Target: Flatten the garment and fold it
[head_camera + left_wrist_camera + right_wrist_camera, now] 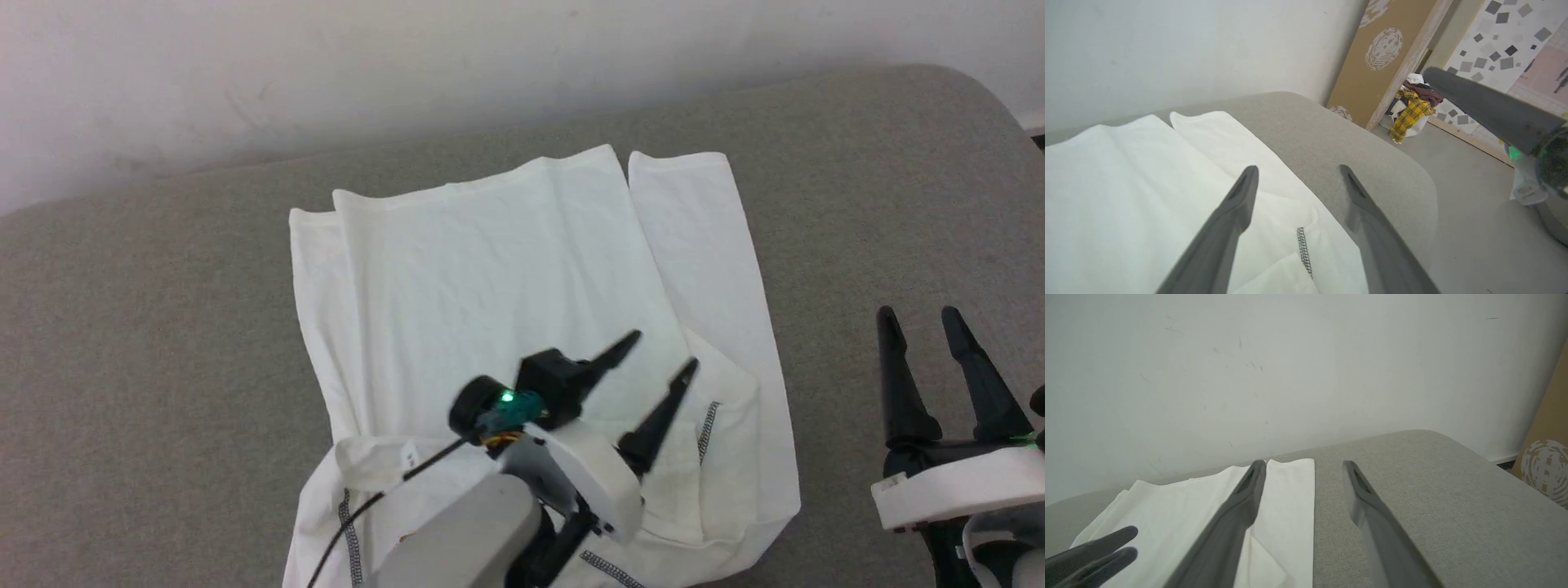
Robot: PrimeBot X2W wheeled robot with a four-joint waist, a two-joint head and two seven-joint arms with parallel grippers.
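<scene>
A pale wall (326, 65) is seen behind a grey fabric-covered desk (122, 327) with rounded corners. The garment (490, 269) – white, thin, lightly creased – is laid across the middle of the desk. Its straight far edge is turned toward the wall and a long panel is folded alongside its right side. The near part is bunched and doubled over at the desk's front edge.

The left forearm (465, 539) is extended from the bottom of the head view, angled up and to the right above the garment's near half. The left end effector (665, 348) is held over the garment's near right part, and its two dark fingers are spread wide with nothing between them. The fingertips do not touch the cloth.

The right end effector (918, 311) is held over bare desk, well to the right of the garment. Its fingers are pointed toward the wall and parted, and nothing is gripped. In the right wrist view they are seen framing the garment's far right corner without meeting it.

Smaller details – dark grey zigzag stitching (709, 429) on a folded flap below the left fingertips, and a green light (507, 398) on the left wrist. In the left wrist view a heap of clothes (1410, 112) is seen on the floor beside a brown patterned board (1384, 53).
</scene>
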